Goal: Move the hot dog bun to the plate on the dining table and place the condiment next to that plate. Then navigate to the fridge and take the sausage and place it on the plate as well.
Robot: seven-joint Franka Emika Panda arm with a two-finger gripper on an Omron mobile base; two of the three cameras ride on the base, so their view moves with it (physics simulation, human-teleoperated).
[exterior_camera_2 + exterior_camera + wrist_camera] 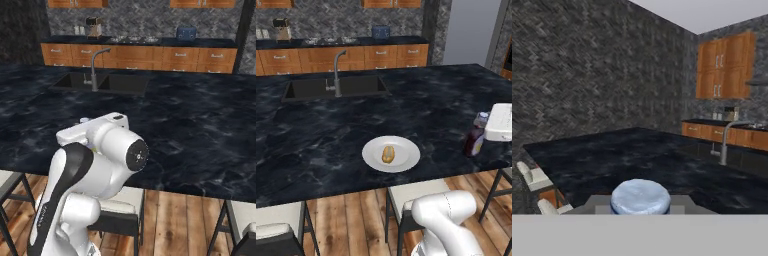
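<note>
Black, white-veined marble worktop [321, 135] with an inset dark sink [336, 87] and an upright steel tap [337, 72]. A plain round white plate [406, 159] lies near the front edge, and the small golden-tan hot dog bun [388, 154] rests at its centre. Well to the right of the plate, the slim dark red condiment bottle with a pale cap [476, 135] stands upright under the white hand of the arm; in the hand view its pale round cap [640, 196] sits directly ahead of the tool [640, 210], whose fingers are open. Chairs [411, 200] with pale seats stand along the near edge on the wooden floor [356, 220].
</note>
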